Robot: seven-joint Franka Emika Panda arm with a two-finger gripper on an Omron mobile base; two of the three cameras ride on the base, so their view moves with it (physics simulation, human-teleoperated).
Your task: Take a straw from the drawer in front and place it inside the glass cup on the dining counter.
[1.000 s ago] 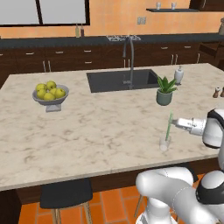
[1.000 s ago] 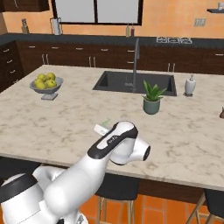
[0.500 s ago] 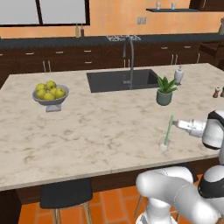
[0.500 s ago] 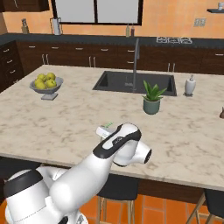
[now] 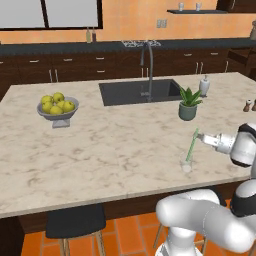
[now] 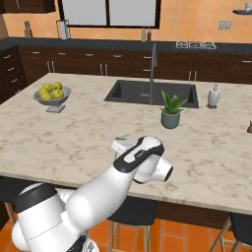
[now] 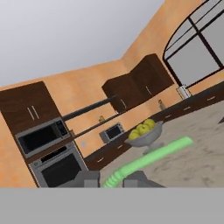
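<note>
Pinching the top of the straw (image 5: pixel 191 146) between nearly shut fingers, the gripper (image 5: pixel 202 138) is hanging just above the near edge of the dining counter (image 5: pixel 110 145). The straw's lower end is sitting inside the glass cup (image 5: pixel 186 162). Farther back are standing a potted plant (image 5: pixel 188 103) and a fruit bowl (image 5: pixel 56 107).

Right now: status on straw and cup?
Gripper shut on straw. Straw tilted, lower end inside cup on counter. Plant stands behind, apart; nothing in the way.
</note>
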